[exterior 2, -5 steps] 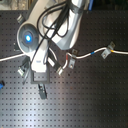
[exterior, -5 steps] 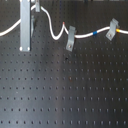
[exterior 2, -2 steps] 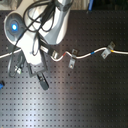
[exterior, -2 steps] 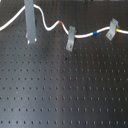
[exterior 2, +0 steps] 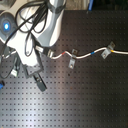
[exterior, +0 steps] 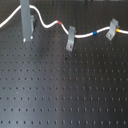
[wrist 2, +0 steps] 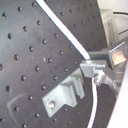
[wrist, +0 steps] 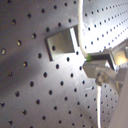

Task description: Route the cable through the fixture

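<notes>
The white cable (exterior: 47, 22) runs across the back of the board in both exterior views. It passes a red band, the middle fixture (exterior: 70, 39), a blue band, and the far fixture (exterior: 113, 27) by a yellow band. A third fixture (exterior: 33, 22) sits just behind my gripper (exterior: 26, 38), the tall grey bar. In the second exterior view my gripper (exterior 2: 39, 83) hangs below the arm, left of the middle fixture (exterior 2: 72, 59). In both wrist views the cable (wrist: 80, 25) (wrist 2: 65, 30) passes close beside that third fixture (wrist: 62, 44) (wrist 2: 64, 95) and into my shut fingertips (wrist: 97, 64).
The black perforated board (exterior: 65, 90) fills the first exterior view. The arm's white body and black hoses (exterior 2: 35, 30) cover the second exterior view's upper left and hide part of the cable's left stretch there.
My gripper has shifted toward the first exterior view's left. The cable's left stretch has moved with it and now lies higher in that picture. The two fixtures to the right have not moved.
</notes>
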